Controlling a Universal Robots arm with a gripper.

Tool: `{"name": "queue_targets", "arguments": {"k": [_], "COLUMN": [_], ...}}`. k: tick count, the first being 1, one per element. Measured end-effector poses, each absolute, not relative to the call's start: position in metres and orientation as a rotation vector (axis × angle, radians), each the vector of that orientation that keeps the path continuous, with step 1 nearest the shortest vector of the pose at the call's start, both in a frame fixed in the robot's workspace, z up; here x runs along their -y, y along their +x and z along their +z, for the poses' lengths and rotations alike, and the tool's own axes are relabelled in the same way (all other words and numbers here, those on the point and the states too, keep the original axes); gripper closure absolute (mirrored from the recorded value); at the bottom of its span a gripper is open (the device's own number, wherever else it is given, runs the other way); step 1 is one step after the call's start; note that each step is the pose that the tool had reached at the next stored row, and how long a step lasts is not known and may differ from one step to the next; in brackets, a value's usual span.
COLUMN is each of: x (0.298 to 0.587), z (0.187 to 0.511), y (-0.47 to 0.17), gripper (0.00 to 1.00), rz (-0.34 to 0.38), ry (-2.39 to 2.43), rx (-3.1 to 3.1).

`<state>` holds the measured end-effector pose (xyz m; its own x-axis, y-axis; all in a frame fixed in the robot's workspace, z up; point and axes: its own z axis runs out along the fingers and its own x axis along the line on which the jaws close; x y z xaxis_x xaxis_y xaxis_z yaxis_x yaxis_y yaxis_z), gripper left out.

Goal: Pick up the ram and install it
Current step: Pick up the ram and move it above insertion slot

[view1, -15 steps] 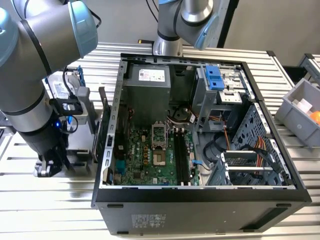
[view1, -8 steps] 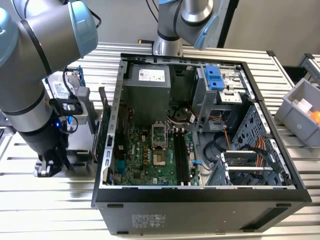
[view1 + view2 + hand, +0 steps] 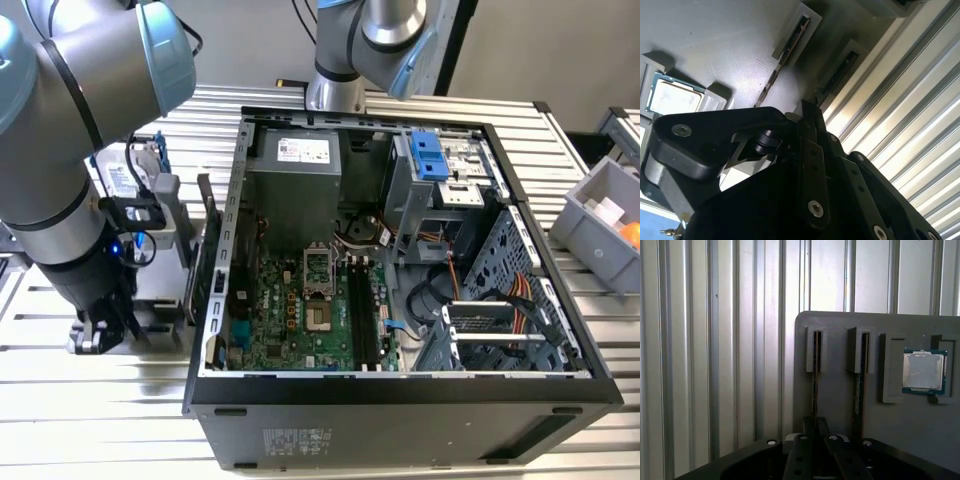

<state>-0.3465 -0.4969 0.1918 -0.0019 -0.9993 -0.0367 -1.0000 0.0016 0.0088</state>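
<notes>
Hovers with the gripper (image 3: 815,426) in line with the thin edge of the ram (image 3: 814,385); cannot tell whether clamped on it or merely astride. Finds that ram standing on edge in the gray holder (image 3: 840,405) on the table (image 3: 715,365), beside a second stick (image 3: 858,390). Probably light, stiff, fragile: best pinched across the flat faces near mid-length.

Robotics lab: ribbed aluminium bench (image 3: 90,420), opened computer case (image 3: 400,400), parts fixture (image 3: 840,405).
</notes>
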Motion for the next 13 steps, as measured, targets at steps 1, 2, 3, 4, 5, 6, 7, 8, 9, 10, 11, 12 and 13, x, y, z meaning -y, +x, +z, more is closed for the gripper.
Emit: {"name": "queue_targets", "arguments": {"k": [1,2,3,4,5,6,7,8,9,10,11,12,13], "x": [0.4969,0.4969,0.4969,0.4969,0.4969,0.4969,0.4969,0.4969,0.4969,0.4969,0.4969,0.4969,0.4969], "z": [0.1918,0.1918,0.1918,0.1917,0.1917,0.1917,0.1917,0.1917,0.1916,0.1916,0.1916,0.1916,0.1916], "y": [-0.3465,-0.3465,-0.3465,-0.3465,-0.3465,-0.3465,-0.3465,-0.3465,-0.3465,-0.3465,-0.3465,-0.3465,-0.3465], "gripper": [1.0,1.0,1.0,1.0,1.0,1.0,1.0,1.0,1.0,1.0,1.0,1.0,1.0], "rz": [0.05,0.05,0.05,0.05,0.05,0.05,0.05,0.05,0.05,0.05,0.05,0.05,0.05], "ry": [-2.205,-2.205,-2.205,-2.205,-2.205,-2.205,-2.205,-2.205,-2.205,-2.205,-2.205,-2.205,-2.205], "rx": [-2.209,-2.209,-2.209,-2.209,-2.209,-2.209,-2.209,-2.209,-2.209,-2.209,-2.209,-2.209,-2.209]}}
